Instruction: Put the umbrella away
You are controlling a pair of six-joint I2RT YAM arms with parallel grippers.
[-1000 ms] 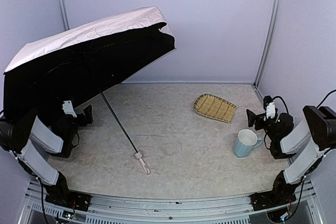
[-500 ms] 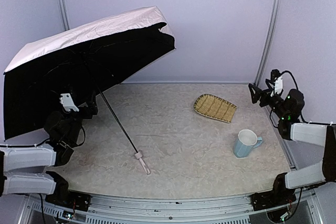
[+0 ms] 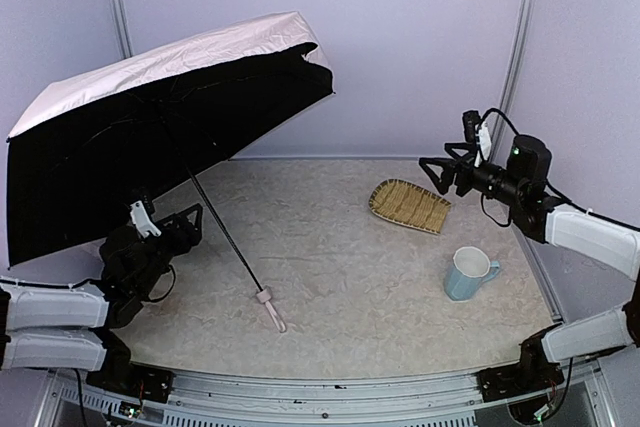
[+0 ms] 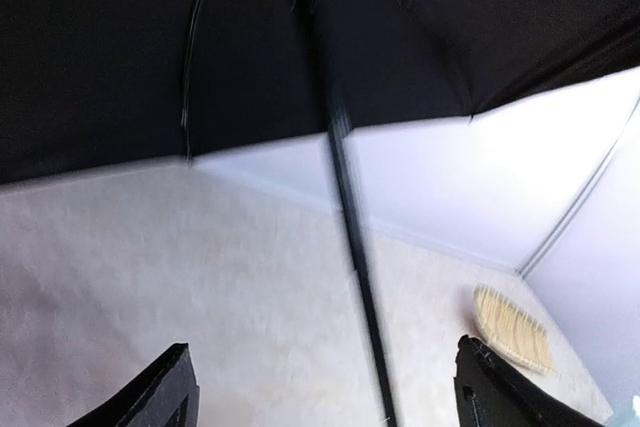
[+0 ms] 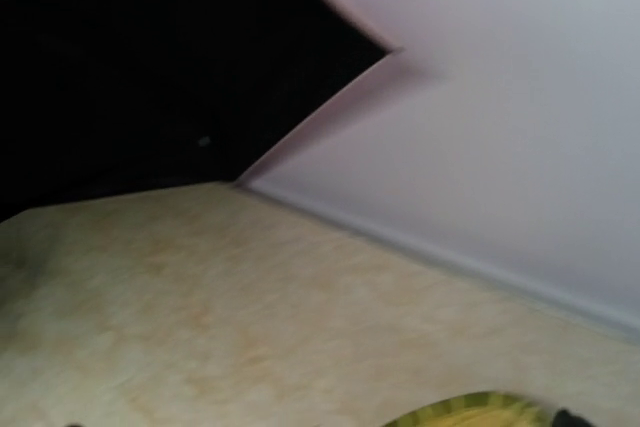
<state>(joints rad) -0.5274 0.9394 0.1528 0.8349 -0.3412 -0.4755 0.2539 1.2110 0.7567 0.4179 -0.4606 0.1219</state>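
The umbrella (image 3: 170, 77) stands open on the table, its pale pink canopy tilted over the left side and showing its black lining. A thin dark shaft (image 3: 227, 239) slants down to the small pale handle (image 3: 265, 297). My left gripper (image 3: 190, 224) is open, just left of the shaft. In the left wrist view the shaft (image 4: 352, 247) runs between the spread fingers (image 4: 170, 397), ahead of them and untouched. My right gripper (image 3: 436, 175) is open in the air above the tray and holds nothing. The right wrist view shows the black lining (image 5: 130, 67).
A woven bamboo tray (image 3: 410, 205) lies at the back right of the table, also seen as the tray (image 4: 512, 327) in the left wrist view. A pale blue mug (image 3: 468, 273) stands near the right edge. Walls close in the back and both sides.
My left arm has reached right and higher, bringing its jaws up to the shaft, and they have narrowed a little. My right arm has swung left from the right wall to above the tray.
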